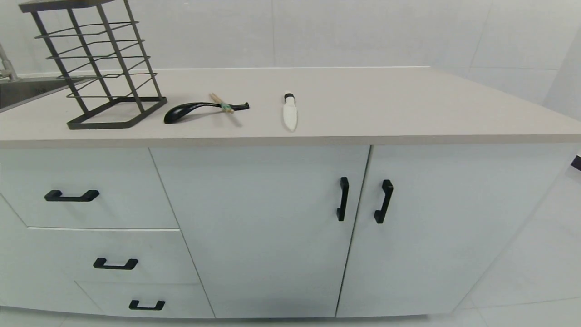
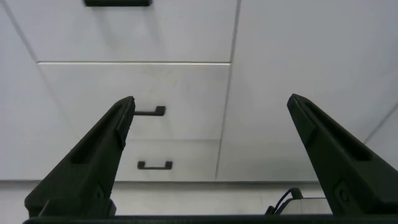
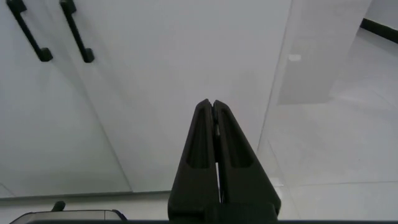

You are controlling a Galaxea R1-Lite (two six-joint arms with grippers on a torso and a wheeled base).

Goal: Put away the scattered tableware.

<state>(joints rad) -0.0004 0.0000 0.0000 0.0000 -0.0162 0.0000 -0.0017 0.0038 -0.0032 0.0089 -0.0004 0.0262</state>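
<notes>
Left gripper [image 2: 210, 99] gapes, right gripper [image 3: 212, 106] clenched, both before cabinet fronts [image 3: 174, 56]; a likely knife [image 1: 290, 113] lies near counter edge [image 1: 408, 138].

Pale tiled wall [image 1: 363, 32], beige countertop [image 1: 408, 104], white cabinets [image 1: 263, 218], black handles [image 1: 343, 199], seemingly a sink [image 1: 22, 91]; light floor [image 1: 535, 263]

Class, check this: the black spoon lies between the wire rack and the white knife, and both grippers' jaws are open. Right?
No: the right gripper has its jaws shut, as the right wrist view shows; the left gripper is open. The black spoon does lie between wire rack and white knife.
</notes>
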